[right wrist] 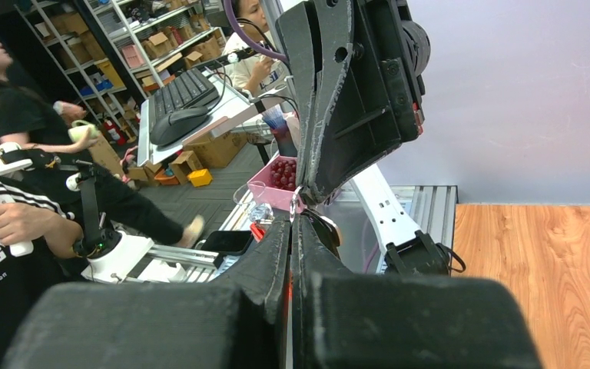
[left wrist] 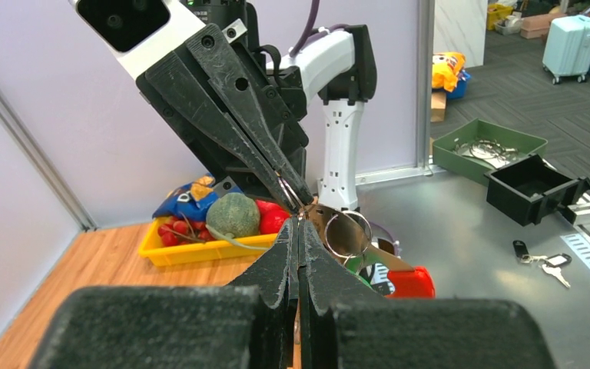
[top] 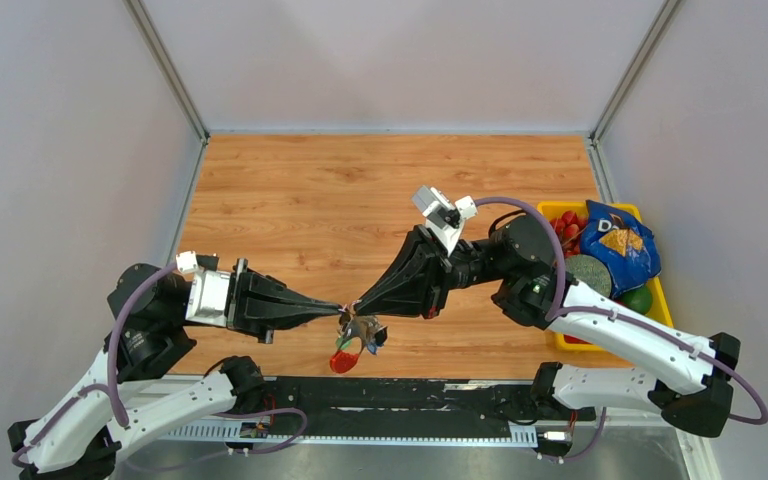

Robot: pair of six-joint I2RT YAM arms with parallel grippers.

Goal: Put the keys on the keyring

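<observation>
My left gripper (top: pixel 344 308) and right gripper (top: pixel 357 303) meet tip to tip above the table's near edge, both shut. The keyring (top: pixel 358 338) hangs below the tips as a bunch with a red oval tag (top: pixel 343 360). In the left wrist view its thin metal ring (left wrist: pixel 347 234), silver strap, green piece and red tag (left wrist: pixel 409 283) hang just right of my left gripper (left wrist: pixel 299 219). The right gripper (left wrist: pixel 295 201) pinches a thin wire loop there. The right wrist view shows my right gripper (right wrist: pixel 293 214) shut at the bunch's top. I cannot pick out the black-headed key in the bunch.
A yellow tray (top: pixel 552 212) stands at the table's right edge with a blue snack bag (top: pixel 618 243), a green melon (left wrist: pixel 233 216) and red fruit. Beyond the table, a black fob with a silver key (left wrist: pixel 544 258), a black box (left wrist: pixel 534 188) and a green tray (left wrist: pixel 488 146).
</observation>
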